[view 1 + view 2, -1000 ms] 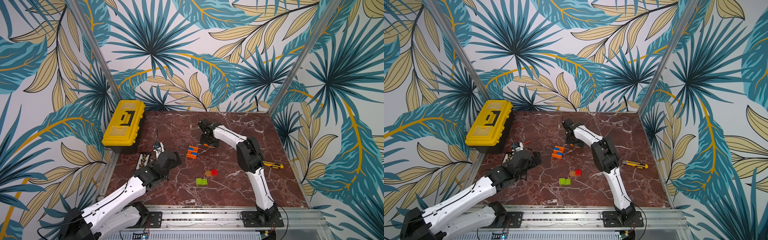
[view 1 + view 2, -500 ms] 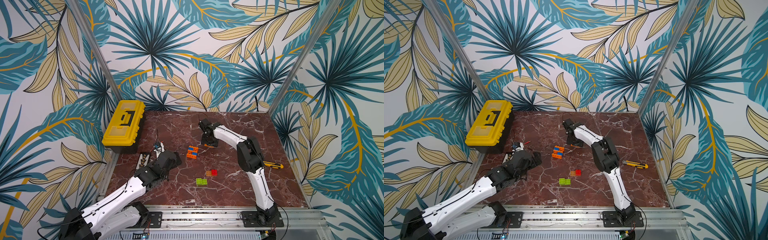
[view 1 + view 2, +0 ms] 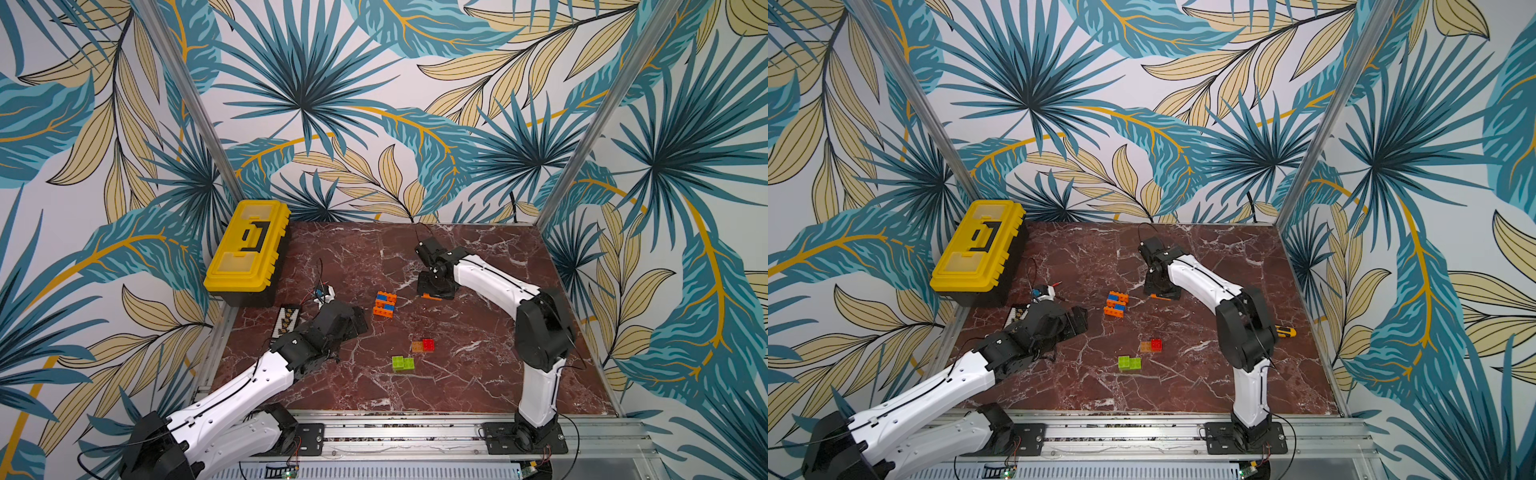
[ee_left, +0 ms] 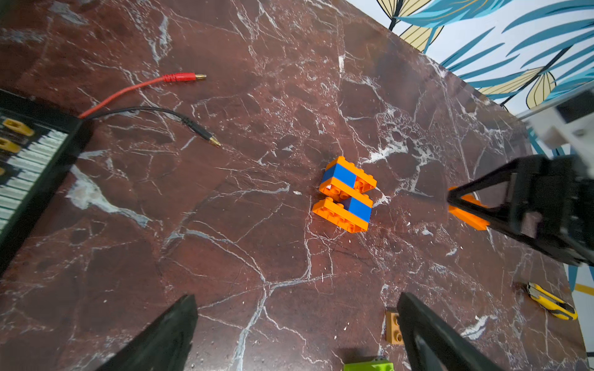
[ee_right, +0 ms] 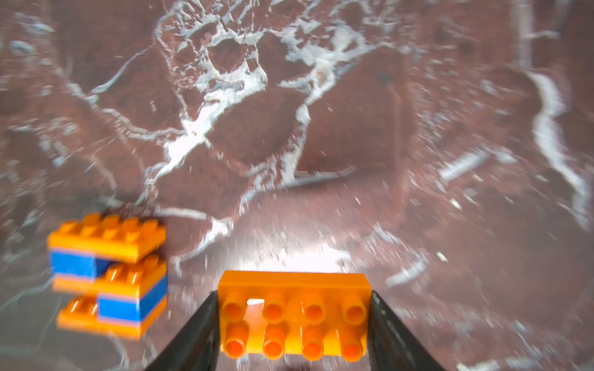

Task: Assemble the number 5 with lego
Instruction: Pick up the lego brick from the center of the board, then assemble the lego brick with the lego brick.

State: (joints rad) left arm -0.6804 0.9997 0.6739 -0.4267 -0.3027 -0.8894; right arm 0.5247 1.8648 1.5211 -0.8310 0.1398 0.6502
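Right jaws clamped on the ends of a long orange brick [image 5: 294, 316]; left jaws wide apart left of the table's [image 3: 478, 386] middle.
The held brick is low over the table's middle, toward the far edge, just beside the orange-and-blue stack [image 3: 384, 304]. The lime green bricks [image 3: 402, 363], tan brick [image 3: 417, 347] and red brick [image 3: 428, 344] lie nearer the front edge.
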